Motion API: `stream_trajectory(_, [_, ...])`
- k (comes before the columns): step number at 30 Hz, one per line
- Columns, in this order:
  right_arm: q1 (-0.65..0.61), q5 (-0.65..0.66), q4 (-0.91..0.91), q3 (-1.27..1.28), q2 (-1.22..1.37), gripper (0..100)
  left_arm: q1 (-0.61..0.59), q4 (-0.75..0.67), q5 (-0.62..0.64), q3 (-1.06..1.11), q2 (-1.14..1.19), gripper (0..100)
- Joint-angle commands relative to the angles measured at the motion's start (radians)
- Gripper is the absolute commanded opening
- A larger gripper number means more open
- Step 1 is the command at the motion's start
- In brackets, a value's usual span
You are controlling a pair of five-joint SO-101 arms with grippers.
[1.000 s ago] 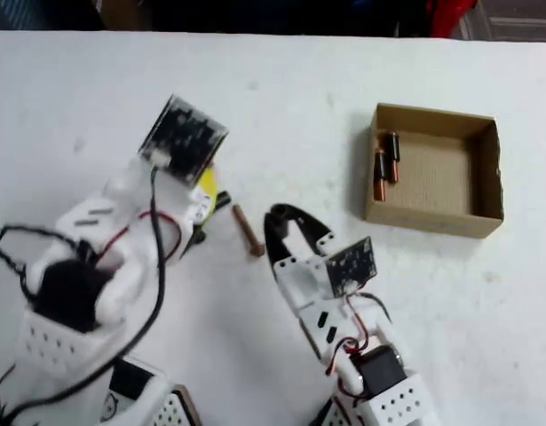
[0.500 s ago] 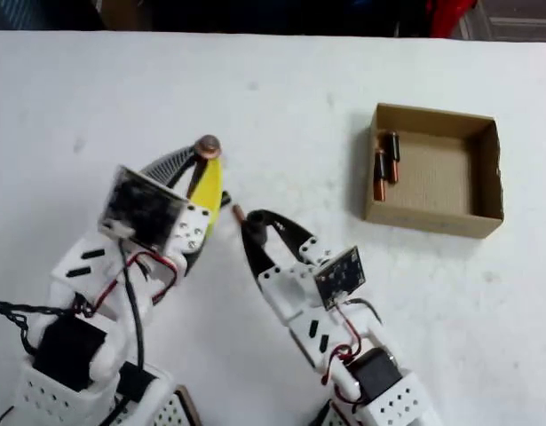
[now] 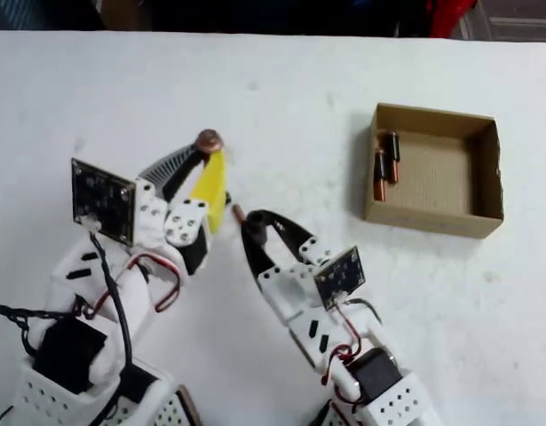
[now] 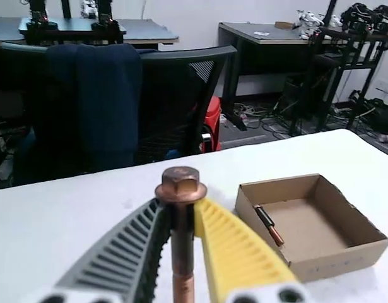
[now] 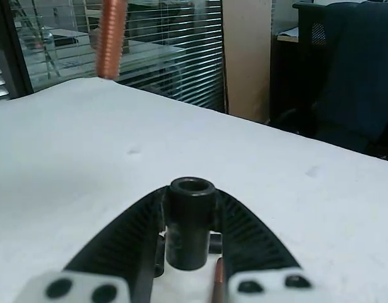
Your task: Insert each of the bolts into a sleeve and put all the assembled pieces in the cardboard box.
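One bolt [image 4: 180, 189] head-up, clamped in left claw [image 4: 182, 211], sleeve [image 5: 190, 221] bore-up, clamped in right claw [image 5: 189, 197]

No text, label, no. or sign can be read in any view. Tiny pale marks are seen on the left wrist circuit board [image 3: 102, 201] and the right wrist circuit board [image 3: 342, 271], but they are too small to be made out.

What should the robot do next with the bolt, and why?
Probably move the left gripper so its bolt hangs above the sleeve in the right gripper. The sleeve's hole faces up, and the bolt tip is off to one side.
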Motion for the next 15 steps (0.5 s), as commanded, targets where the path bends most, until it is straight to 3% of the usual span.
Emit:
stream_trajectory(1, [-0.007,-0.005,-0.024,0.008,-0.012,1.7,0.053,-0.009,0.006,-0.003,-0.021,2])
stream_trajectory(9, [-0.007,-0.005,-0.018,0.008,-0.01,1.7,0.054,-0.107,0.011,0.038,-0.021,2])
stream_trajectory(15, [-0.005,-0.005,0.012,0.008,-0.007,1.7,0.05,-0.334,0.012,0.199,-0.022,2])
